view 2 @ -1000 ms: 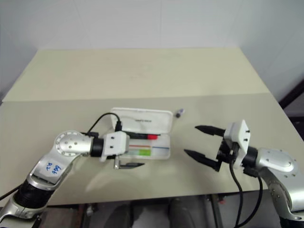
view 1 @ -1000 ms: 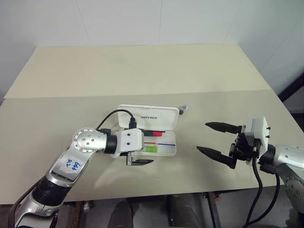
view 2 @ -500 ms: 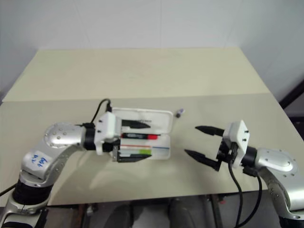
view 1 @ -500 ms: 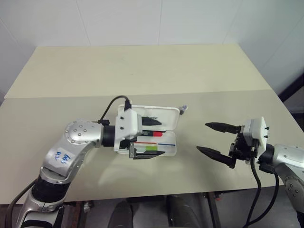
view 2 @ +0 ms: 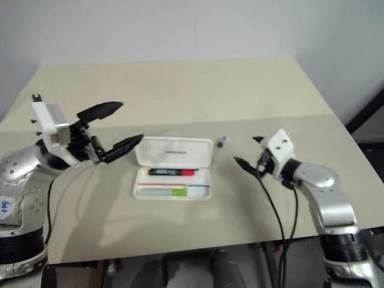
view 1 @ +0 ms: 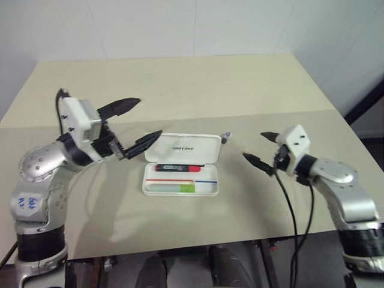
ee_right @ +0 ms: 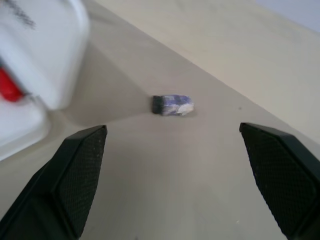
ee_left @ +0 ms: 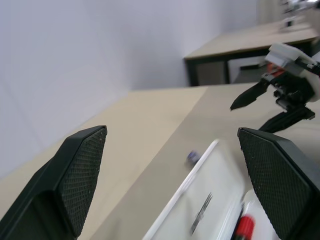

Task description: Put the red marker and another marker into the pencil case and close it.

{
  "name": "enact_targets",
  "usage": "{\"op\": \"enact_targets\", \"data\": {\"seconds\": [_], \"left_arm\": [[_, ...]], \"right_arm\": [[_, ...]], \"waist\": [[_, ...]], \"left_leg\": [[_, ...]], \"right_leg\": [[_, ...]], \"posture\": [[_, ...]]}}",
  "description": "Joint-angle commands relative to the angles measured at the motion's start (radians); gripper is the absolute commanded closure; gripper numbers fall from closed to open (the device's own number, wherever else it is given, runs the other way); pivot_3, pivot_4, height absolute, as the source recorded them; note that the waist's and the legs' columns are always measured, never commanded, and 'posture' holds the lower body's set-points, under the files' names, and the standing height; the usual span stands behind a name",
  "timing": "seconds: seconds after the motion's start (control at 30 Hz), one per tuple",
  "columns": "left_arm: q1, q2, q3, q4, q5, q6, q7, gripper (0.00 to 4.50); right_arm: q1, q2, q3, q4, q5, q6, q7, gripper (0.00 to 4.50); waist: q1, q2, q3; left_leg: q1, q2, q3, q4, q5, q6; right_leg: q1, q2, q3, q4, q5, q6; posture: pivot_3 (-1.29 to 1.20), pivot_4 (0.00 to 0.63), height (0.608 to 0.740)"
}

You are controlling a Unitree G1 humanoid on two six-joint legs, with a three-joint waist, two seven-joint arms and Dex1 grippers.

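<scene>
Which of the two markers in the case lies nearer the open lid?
The red marker, black-barrelled with a red cap, lies beside the lid's hinge. The lime-green marker lies along the pencil case front edge.

pencil case (view 1: pixel 182 163) | open lid, dark print "UNITREE" | left arm sticker (view 1: pixel 24 202) at 8 o'clock | blue handwriting, illegible

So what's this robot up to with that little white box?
It is packing a pencil case. The red marker and the green marker already lie inside the open case on the table. Both tools hang open and empty, the left tool raised beside the lid, the right tool near a small grey cap. Closing remains.
</scene>
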Motion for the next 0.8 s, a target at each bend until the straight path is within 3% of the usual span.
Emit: {"op": "enact_targets", "data": {"seconds": [0.03, 0.27, 0.8], "left_arm": [[0.054, 0.023, 0.079, 0.012, -0.042, -0.050, -0.024, 0.03], [0.125, 0.061, 0.181, 0.040, -0.105, -0.070, -0.048, 0.03], [0.350, 0.069, 0.302, -0.087, -0.316, -0.006, -0.046, 0.03]], "right_arm": [[-0.078, 0.060, 0.038, 0.078, -0.061, 0.007, -0.080, 0.00], [-0.170, 0.157, 0.108, 0.240, -0.124, -0.008, -0.100, 0.00], [-0.208, 0.310, 0.166, 0.344, -0.113, -0.052, -0.016, 0.00]], "waist": [[-0.001, 0.000, 0.000], [0.002, 0.000, 0.000], [-0.028, 0.000, 0.000]], "left_leg": [[0.000, 0.000, 0.000, 0.000, 0.000, 0.000], [-0.006, 0.000, 0.000, -0.003, 0.000, 0.000], [-0.006, 0.001, 0.002, -0.002, 0.000, 0.000]], "right_leg": [[-0.001, 0.000, 0.000, 0.001, 0.003, 0.005], [-0.009, 0.000, 0.000, 0.003, 0.004, 0.008], [-0.012, 0.000, 0.000, 0.008, 0.004, 0.007]], "posture": [[0.00, 0.150, 0.740], [0.00, 0.150, 0.740], [0.00, 0.150, 0.740]]}}
